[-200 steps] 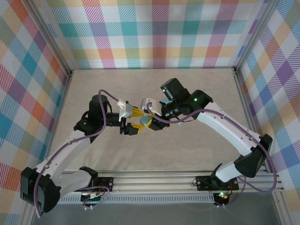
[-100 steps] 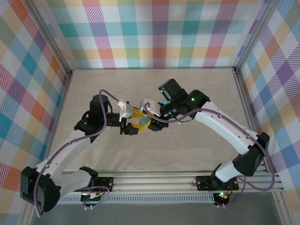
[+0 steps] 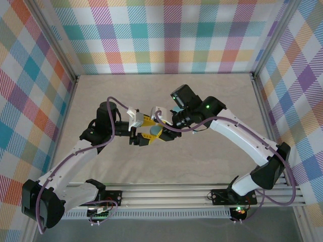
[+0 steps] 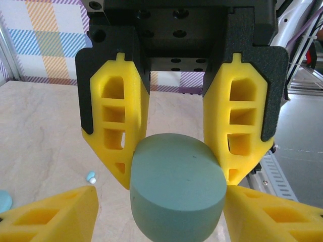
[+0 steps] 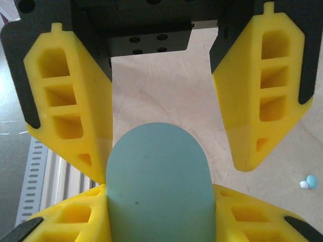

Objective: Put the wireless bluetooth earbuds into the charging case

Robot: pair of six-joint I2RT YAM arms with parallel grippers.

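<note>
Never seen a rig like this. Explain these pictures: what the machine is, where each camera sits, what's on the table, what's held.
These are two robot arms bolted at the near edge of a table, the left arm and right arm, each ending in a gripper with two yellow fingers. The wide picture looks down from above and behind them; the other two come from a camera on each wrist. Over the table the arms meet around a teal charging case. The right gripper pinches it from both sides; the left gripper stands part open around it. A tiny earbud lies on the table.
</note>
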